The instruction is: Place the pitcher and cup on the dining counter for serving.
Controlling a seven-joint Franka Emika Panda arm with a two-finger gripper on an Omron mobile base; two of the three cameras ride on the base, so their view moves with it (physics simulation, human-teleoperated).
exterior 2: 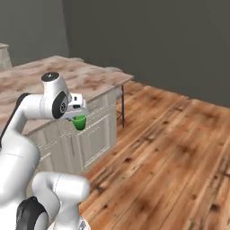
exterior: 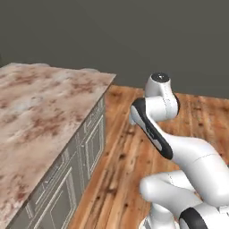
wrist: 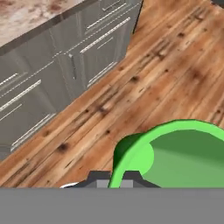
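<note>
Beside the dining counter (exterior 2: pixel 96 78), over the wooden floor (exterior 2: pixel 170 148), we are carrying the cup (exterior 2: pixel 79 121) clamped by its rim in our claw (exterior 2: pixel 78 117), risking clipping the counter edge.

Left base view: behind arm (exterior: pixel 179 152), looks forward-down along counter (exterior: pixel 40 116) top and wood floor (exterior: pixel 125 152). Right base view: from arm's other side, counter (exterior 2: pixel 94 81) farther off, more floor. Both share counter corner, cabinets, arm. Hand view: close, angled down over cup (wrist: pixel 175 153) rim at floor, cabinets (wrist: pixel 52 83).
</note>
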